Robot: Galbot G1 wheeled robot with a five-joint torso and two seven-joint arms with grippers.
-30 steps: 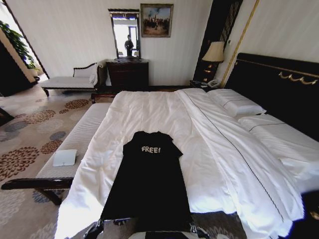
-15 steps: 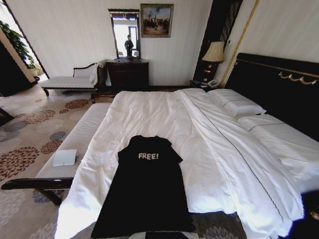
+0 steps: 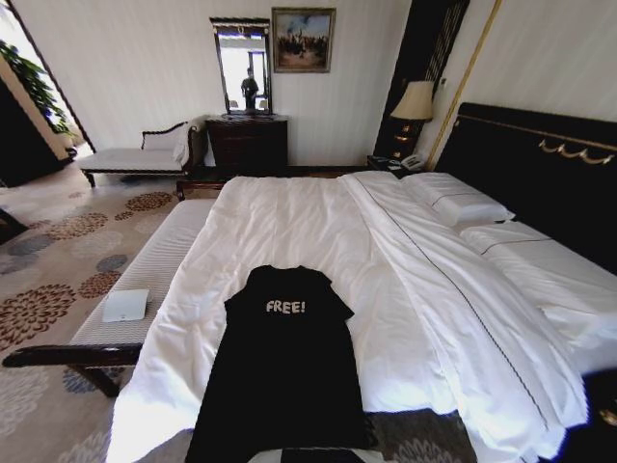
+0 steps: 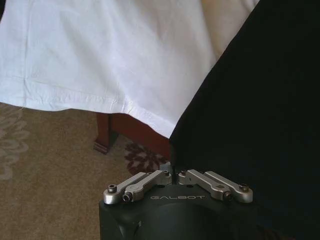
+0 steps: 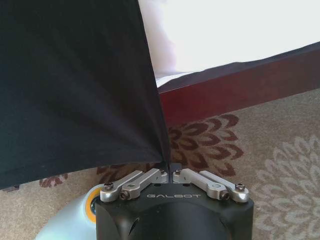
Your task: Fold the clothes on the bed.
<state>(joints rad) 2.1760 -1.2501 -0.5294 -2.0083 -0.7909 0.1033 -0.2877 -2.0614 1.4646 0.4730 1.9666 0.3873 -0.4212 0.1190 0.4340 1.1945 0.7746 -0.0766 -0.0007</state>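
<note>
- T-shirt (image 3: 284, 371): one, black, lying chest-up on the bed (image 3: 415, 289), hem hanging off the near edge.
- Left hand (image 4: 172, 172): one, closed, pinching a hem corner.
- Right hand (image 5: 168, 167): one, closed, pinching the other corner.
- Handling: likely keep both corners level and taut, so the cloth lies without wrinkles.

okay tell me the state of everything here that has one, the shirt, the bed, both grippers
T-shirt: unfolded, front up, hem hanging off the bed edge.
Bed: made, white sheets wrinkled.
Left gripper: shut on the T-shirt hem corner.
Right gripper: shut on the other hem corner.
</note>
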